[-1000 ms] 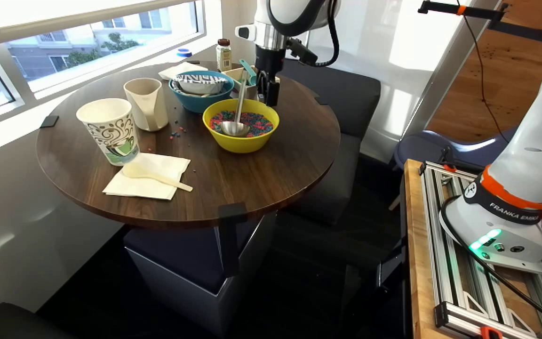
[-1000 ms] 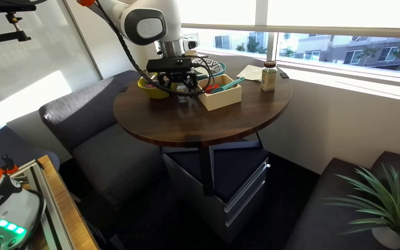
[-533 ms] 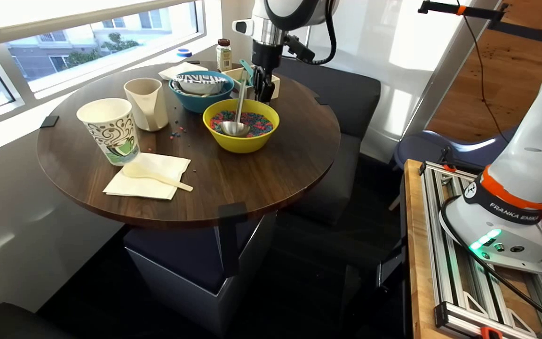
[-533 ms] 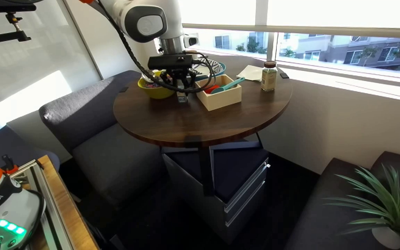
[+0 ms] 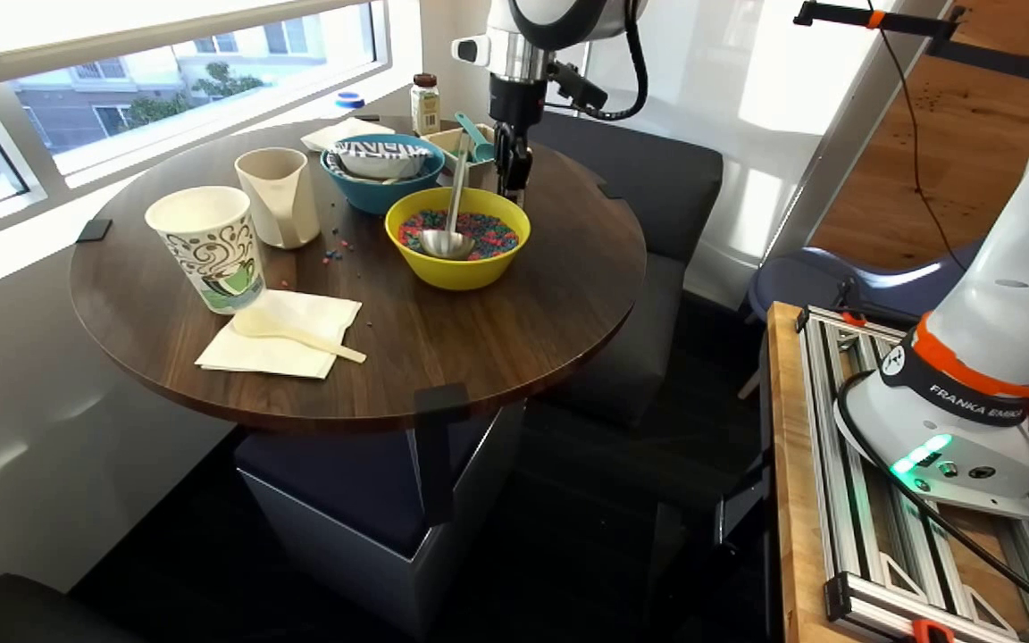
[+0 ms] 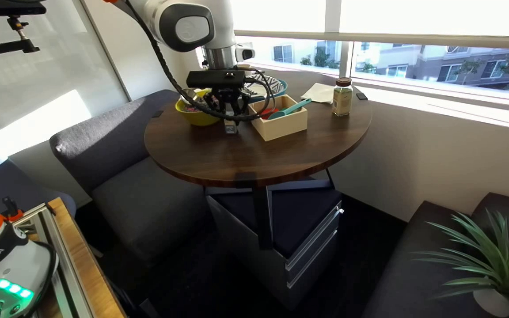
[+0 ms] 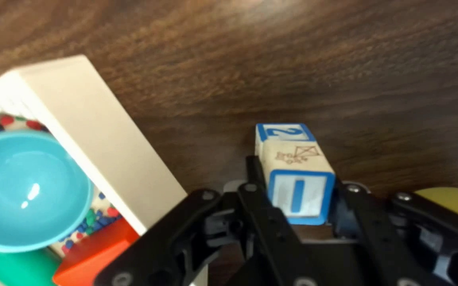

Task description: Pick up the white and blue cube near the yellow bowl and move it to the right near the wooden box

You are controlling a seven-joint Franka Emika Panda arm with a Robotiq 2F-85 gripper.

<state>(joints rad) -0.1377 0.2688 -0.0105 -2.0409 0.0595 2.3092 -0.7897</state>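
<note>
White arm (image 6: pixel 192 28) overhead, wrist (image 6: pixel 220 58) near-vertical, black pincer (image 7: pixel 297 176) tip-down, fingers (image 7: pixel 259 202) slightly apart in a grip.

The arm (image 5: pixel 1015 259) was glossy white; an orange ring (image 5: pixel 930 348) topped a black collar (image 5: pixel 952 396) lettered FRANKA EMIKA; green lights (image 5: pixel 922 454) glowed on the base (image 5: pixel 992 442); the cable (image 6: pixel 166 73) was black and ridged; the gripper (image 7: pixel 295 178) black, with silvery screws (image 7: pixel 353 188).

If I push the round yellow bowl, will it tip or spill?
The round yellow bowl probably won't tip easily, because it looks wide and low. The small red and blue bits may stay in, since they lie below the rim. The shiny metal ladle might swing, as its long handle sticks up high.
</note>
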